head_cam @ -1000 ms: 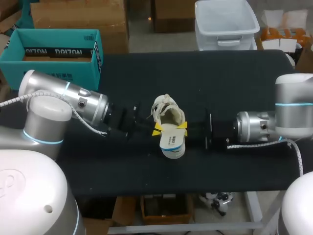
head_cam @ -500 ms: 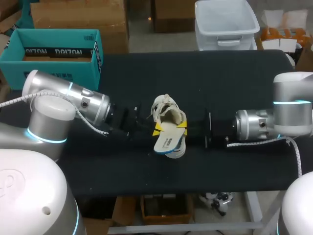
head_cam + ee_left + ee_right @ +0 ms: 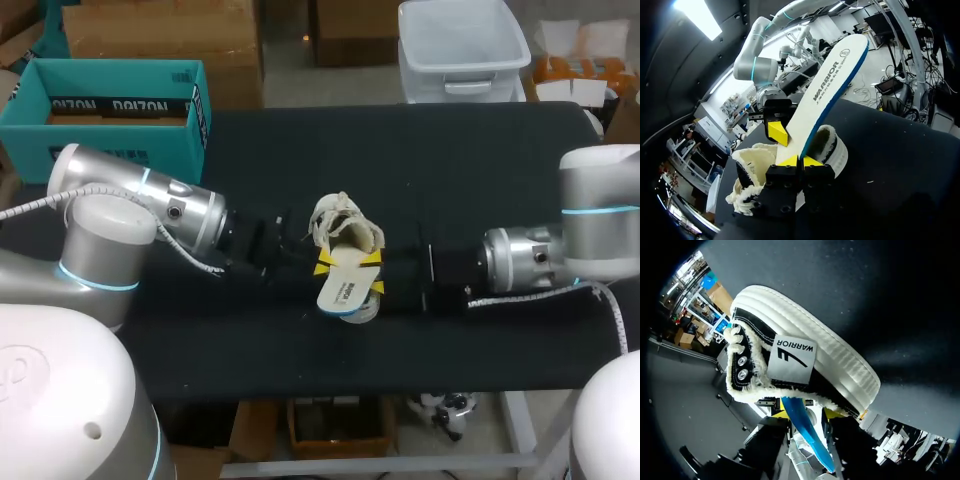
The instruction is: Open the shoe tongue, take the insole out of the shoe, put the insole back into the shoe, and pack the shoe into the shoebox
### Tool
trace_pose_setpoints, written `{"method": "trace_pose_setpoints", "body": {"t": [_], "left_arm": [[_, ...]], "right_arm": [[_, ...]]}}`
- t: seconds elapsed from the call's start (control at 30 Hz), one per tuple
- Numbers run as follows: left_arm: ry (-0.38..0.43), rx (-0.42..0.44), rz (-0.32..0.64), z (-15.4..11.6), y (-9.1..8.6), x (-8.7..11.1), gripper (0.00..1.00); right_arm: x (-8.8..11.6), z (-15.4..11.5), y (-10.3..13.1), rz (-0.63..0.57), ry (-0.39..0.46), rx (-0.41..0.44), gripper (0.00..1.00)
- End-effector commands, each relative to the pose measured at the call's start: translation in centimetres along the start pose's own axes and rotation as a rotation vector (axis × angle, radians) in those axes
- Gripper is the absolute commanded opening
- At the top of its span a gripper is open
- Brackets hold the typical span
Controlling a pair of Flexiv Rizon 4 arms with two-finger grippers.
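Box [image 3: 100, 140]: teal, at the table's [image 3: 450, 170] 10 o'clock corner, well apart from the shoe, with bare black cloth between them.
Left gripper [image 3: 322, 265]: at the shoe's 9 o'clock, its yellow tips pressed together on the insole's edge, pinching it. In the left wrist view the insole [image 3: 835, 80] rises out from between those tips, over the shoe's [image 3: 755, 160] furry opening.
Shoe [image 3: 340, 222]: cream, near the table's middle and well in from every edge. Cloth runs wide to 12 and 2 o'clock; a narrower band reaches the near edge at 6.
Insole [image 3: 345, 290]: white on top, blue beneath, slanting over the shoe's 6 o'clock end. Whether its low end sits inside the rim cannot be told.
Right gripper [image 3: 374, 272]: at the shoe's 3 o'clock, close against its side. It is partly spread, not clamped. In the right wrist view the shoe's side wall [image 3: 805, 340] lies just ahead, and the insole's blue face [image 3: 802, 432] shows past the furry rim.
Print: a band of lettering runs inside the box. Dark wording runs lengthwise on the insole's white face, with a round mark at its far end. A grey patch with a logo and a word sits on the shoe's side.
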State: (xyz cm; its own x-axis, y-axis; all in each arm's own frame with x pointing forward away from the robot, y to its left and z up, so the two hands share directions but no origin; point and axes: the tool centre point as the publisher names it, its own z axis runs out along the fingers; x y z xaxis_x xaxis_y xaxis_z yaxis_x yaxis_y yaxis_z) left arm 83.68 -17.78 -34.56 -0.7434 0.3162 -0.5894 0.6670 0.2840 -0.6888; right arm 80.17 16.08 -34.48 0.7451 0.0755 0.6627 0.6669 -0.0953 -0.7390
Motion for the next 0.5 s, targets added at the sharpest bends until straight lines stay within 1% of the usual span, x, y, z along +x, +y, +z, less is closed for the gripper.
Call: {"method": "trace_pose_setpoints", "body": {"t": [0.03,0.13,0.17,0.2,0.23,0.27,0.4,0.5], "left_arm": [[-0.005,0.015,-0.001,-0.3,-0.2,0.3,0.0],[0.005,0.024,0.001,-0.5,-0.7,0.6,0.0],[0.008,0.026,0.003,-0.5,-0.8,0.7,0.0],[0.01,0.028,0.003,-0.6,-0.9,0.8,0.0],[0.012,0.029,0.004,-0.6,-1.1,0.9,0.0],[0.016,0.03,0.006,-0.7,-1.2,0.9,0.0],[0.027,0.026,0.006,-0.7,-1.3,1.1,0.0],[0.031,0.016,-0.001,-0.8,-1.1,1.1,0.0]], "right_arm": [[-0.2,-0.4,-1.0,-0.002,0.002,-0.037,0.24],[-0.1,-0.4,-1.1,-0.005,0.001,-0.038,0.23],[-0.1,-0.4,-1.1,-0.006,-0.001,-0.038,0.19],[-0.1,-0.4,-1.1,-0.007,-0.003,-0.038,0.15],[0.0,-0.3,-1.0,-0.007,-0.006,-0.037,0.02],[0.0,-0.3,-0.9,-0.007,-0.01,-0.035,0.0],[0.2,0.1,-0.4,0.003,-0.039,-0.02,0.0],[0.2,0.5,0.1,0.014,-0.064,-0.01,0.0]]}}
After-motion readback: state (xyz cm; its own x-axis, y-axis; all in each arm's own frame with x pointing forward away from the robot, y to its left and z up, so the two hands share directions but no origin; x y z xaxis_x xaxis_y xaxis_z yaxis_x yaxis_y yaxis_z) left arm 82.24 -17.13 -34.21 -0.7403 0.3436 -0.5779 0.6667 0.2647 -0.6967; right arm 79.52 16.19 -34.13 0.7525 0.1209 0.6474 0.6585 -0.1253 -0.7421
